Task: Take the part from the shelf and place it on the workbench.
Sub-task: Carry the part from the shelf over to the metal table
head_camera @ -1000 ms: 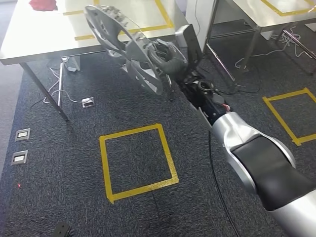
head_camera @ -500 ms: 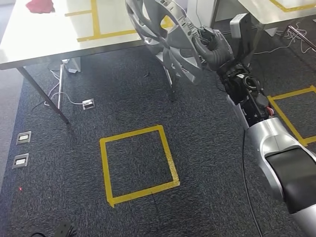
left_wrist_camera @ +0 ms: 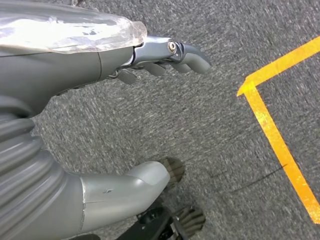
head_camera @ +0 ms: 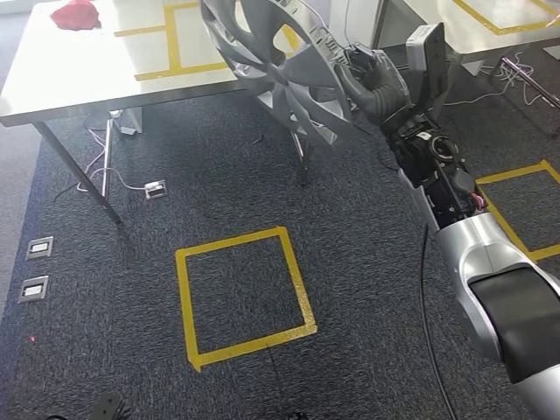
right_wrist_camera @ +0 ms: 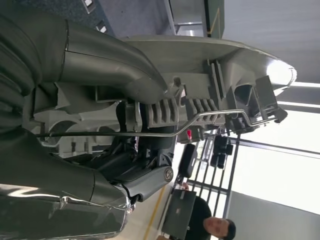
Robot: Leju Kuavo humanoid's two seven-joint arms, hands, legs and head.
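The part is a silver spoked wheel cover (head_camera: 281, 61), held tilted in the air in front of the white workbench (head_camera: 79, 70). My right hand (head_camera: 373, 83) grips its rim at the right side, arm stretched forward. In the right wrist view the thumb (right_wrist_camera: 113, 55) and dark fingers (right_wrist_camera: 143, 175) clamp the cover's ribbed back (right_wrist_camera: 196, 107). My left hand (left_wrist_camera: 113, 115) hangs over the dark carpet, fingers apart and holding nothing.
The workbench carries yellow tape lines (head_camera: 173, 39) and a red cloth (head_camera: 76, 13). A yellow tape square (head_camera: 241, 293) marks the carpet in front of me, another (head_camera: 521, 210) to the right. Cables and floor sockets (head_camera: 156, 189) lie under the bench. A second table (head_camera: 501, 22) stands at right. A person (right_wrist_camera: 215, 230) is far off.
My right arm has swung the wheel cover to the right and upward, then slightly back left. The whole picture has shifted a little, so the camera moved too.
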